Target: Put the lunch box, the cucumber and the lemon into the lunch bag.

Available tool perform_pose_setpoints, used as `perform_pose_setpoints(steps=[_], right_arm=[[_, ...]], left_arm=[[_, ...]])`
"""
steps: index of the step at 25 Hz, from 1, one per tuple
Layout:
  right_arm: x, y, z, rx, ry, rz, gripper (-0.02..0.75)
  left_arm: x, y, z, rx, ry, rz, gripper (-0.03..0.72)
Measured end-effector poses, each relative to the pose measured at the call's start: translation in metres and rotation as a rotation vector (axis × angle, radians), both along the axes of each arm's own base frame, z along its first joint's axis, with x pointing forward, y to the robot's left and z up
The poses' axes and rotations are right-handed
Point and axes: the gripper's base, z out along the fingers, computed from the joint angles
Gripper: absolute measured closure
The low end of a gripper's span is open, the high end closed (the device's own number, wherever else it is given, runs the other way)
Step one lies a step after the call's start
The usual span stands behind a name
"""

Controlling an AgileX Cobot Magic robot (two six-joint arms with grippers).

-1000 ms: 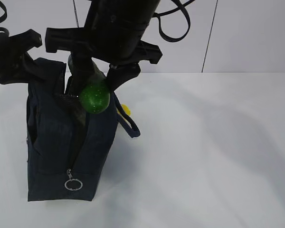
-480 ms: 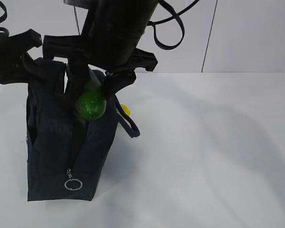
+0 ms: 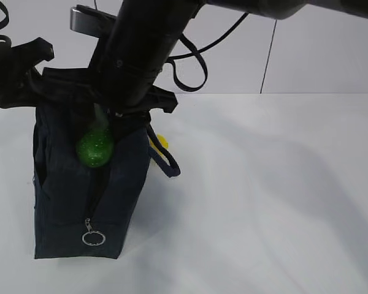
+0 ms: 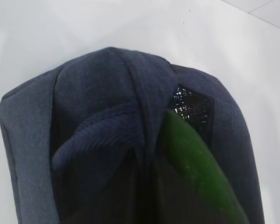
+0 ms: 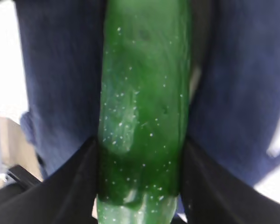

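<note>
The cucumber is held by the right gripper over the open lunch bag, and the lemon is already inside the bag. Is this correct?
Not fully. The lemon lies on the table behind the lunch bag, as the exterior view shows. The right gripper does hold the cucumber over the open bag.

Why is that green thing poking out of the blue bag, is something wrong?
Nothing looks spilled or damaged. The cucumber sticks out of the lunch bag only because the right tool is gripping it partway through the open top. A bit of yellow, probably the lemon, shows behind the bag on the table.
</note>
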Motion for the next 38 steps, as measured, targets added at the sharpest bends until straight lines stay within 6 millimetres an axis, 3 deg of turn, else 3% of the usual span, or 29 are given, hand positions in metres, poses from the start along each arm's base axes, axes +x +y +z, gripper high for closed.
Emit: perform_pose_setpoints(steps=[13,15,19,21,25,30,35,38], right_arm=[[0.010,0.011,-0.023,0.012,-0.056,0.109,0.334],[0.010,0.011,-0.024,0.006,-0.072,0.132,0.309],[0.010,0.011,-0.024,0.002,-0.087,0.158,0.164],[0.010,0.011,-0.024,-0.003,-0.082,0.166,0.129],[0.009,0.010,-0.009,-0.014,-0.092,0.195,0.123],[0.016,0.001,0.039,-0.085,-0.287,0.206,0.181],[0.026,-0.026,0.073,-0.193,-0.460,0.143,0.195],[0.040,-0.048,0.077,-0.218,-0.471,0.086,0.197]], left_arm=[[0.000,0.001,0.000,0.006,-0.004,-0.001,0.682],[0.000,0.001,0.000,0.007,-0.005,-0.003,0.682],[0.000,0.001,0.000,0.008,-0.006,-0.004,0.682],[0.000,0.001,0.000,0.008,-0.006,-0.004,0.682],[0.000,0.001,0.000,0.010,-0.007,-0.006,0.682],[0.000,0.001,0.000,0.010,-0.007,-0.006,0.682],[0.000,0.001,0.000,0.010,-0.007,-0.006,0.682],[0.000,0.001,0.000,0.010,-0.007,-0.006,0.682]])
